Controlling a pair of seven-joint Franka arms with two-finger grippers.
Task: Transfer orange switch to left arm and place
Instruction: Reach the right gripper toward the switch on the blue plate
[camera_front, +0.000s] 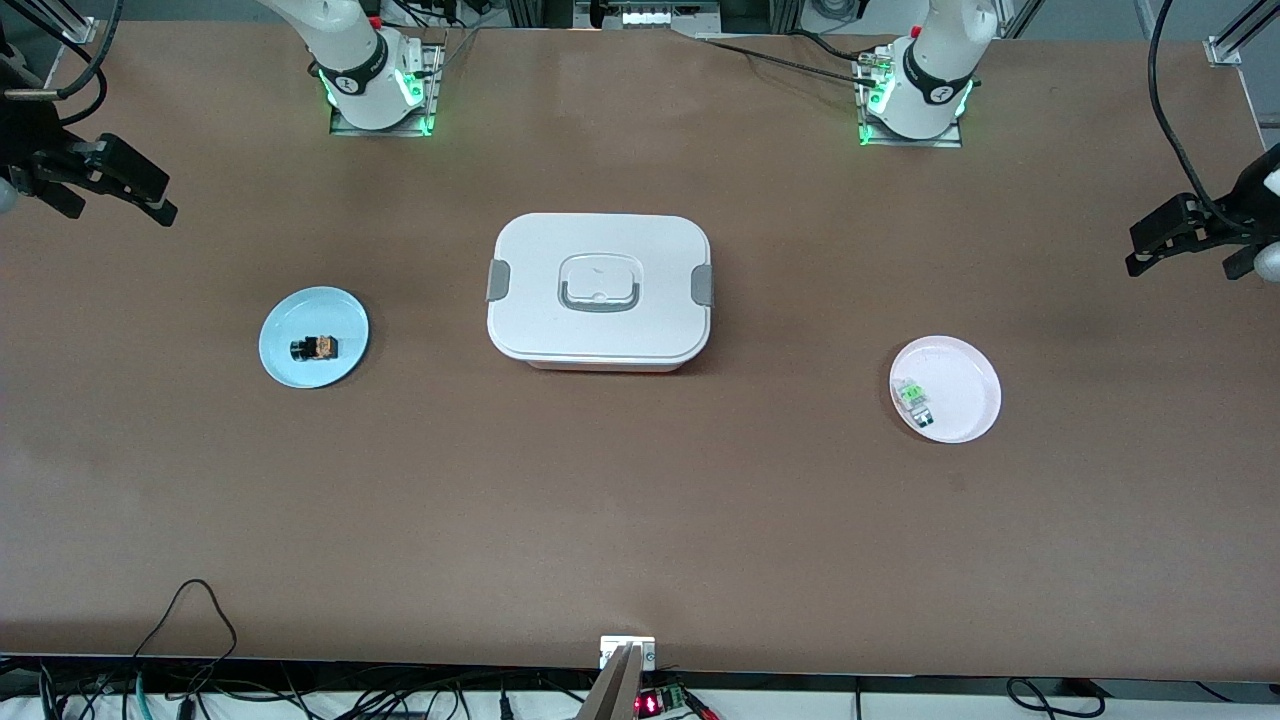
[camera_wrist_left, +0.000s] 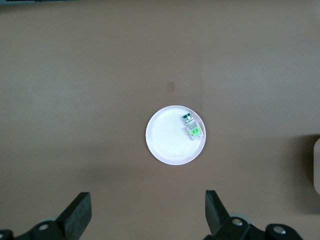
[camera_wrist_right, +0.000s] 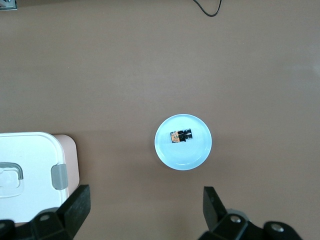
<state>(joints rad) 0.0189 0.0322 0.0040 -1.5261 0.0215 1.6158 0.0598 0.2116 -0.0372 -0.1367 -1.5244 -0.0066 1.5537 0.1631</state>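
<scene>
A broad brown desk (camera_front: 640, 520) fills the room's middle, with cables trailing along its front-camera edge and both arm bases bolted along the edge away from the camera. From the front, the box (camera_front: 600, 290) sits shut at the desk's centre. The orange switch (camera_front: 315, 348) lies on a light blue plate (camera_front: 345, 310) toward the right arm's end of the desk, and a small green-and-clear component (camera_front: 913, 398) lies on a pale pink plate (camera_front: 965, 420) toward the left arm's end. The right claw (camera_front: 100, 185) hangs high over the desk's edge at its own end, the left claw (camera_front: 1190, 235) likewise at the other end, both well apart from the plates.

In the left wrist view, the left claw (camera_wrist_left: 147, 217) looks down with its fingers spread wide and empty, the pink plate below between them, the green component near the plate's rim.

In the right wrist view, the right claw (camera_wrist_right: 145, 212) also stands spread and empty. The orange switch lies on its side in the blue plate, directly below and well clear of the fingertips; a corner of the box shows beside it.

Nothing is grasped yet, so I judge this the opening step. Next the right claw must drop straight onto the switch and pinch it, then meet the left arm with a path that clears the box.
</scene>
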